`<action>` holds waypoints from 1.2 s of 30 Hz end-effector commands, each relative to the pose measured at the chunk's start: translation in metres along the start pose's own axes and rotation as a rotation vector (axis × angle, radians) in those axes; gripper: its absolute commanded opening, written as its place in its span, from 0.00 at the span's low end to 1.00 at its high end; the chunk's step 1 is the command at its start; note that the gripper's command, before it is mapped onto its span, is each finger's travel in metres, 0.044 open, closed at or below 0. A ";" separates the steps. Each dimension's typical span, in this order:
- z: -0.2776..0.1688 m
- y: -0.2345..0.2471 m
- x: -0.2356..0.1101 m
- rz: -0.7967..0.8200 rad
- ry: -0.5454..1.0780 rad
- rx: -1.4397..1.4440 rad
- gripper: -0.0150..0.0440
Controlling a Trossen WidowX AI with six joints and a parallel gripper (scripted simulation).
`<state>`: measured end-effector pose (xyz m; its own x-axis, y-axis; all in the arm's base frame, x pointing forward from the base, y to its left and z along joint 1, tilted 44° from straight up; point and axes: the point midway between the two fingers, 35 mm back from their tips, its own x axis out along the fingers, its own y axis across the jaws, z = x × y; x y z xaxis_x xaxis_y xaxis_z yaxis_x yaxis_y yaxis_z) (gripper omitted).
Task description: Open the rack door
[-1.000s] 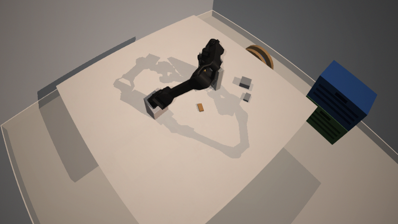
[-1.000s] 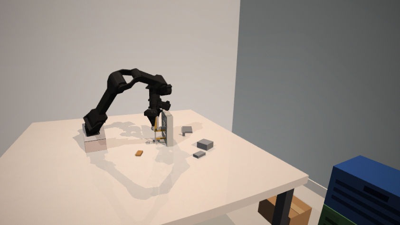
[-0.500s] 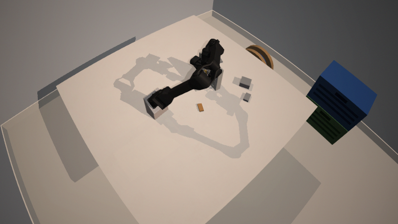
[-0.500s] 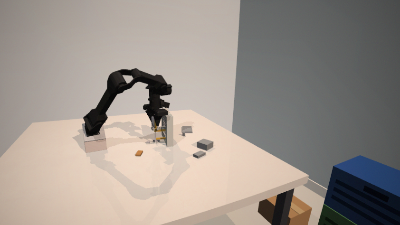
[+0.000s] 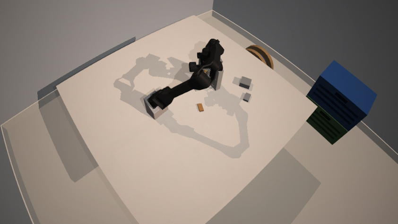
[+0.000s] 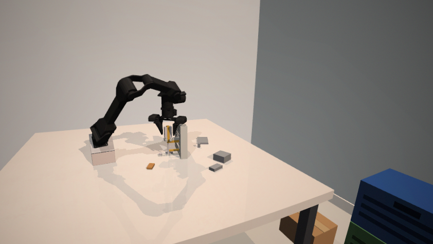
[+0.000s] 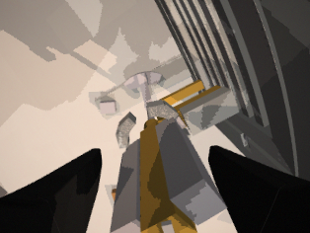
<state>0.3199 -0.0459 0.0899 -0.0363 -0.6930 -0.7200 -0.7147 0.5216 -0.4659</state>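
Note:
The upright handle [image 6: 167,133] [image 7: 152,173] is grey with a yellow strip. It stands off the slatted side of the rack [image 5: 218,80] [image 6: 183,142] [image 7: 232,64] above yellow bars. My gripper [image 6: 168,134] [image 7: 156,155] is open and points down, with one finger on each side of the handle's upper part. Gaps show on both sides in the wrist view. One finger is between the handle and the rack. In the top view the arm hides the fingertips and most of the handle. I cannot tell the handle's turn or the door's angle exactly.
A small orange block [image 5: 200,107] [image 6: 150,166] lies in front of the rack. A larger grey block [image 5: 245,82] [image 6: 221,156] and a smaller one [image 5: 246,97] [image 6: 215,167] lie beyond it. Another flat grey piece [image 6: 202,140] is behind the rack.

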 end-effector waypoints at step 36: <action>0.000 0.000 0.000 -0.002 0.000 -0.662 0.30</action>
<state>0.3203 -0.0459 0.0899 -0.0348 -0.6932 -0.7199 -0.9931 0.1049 -0.0530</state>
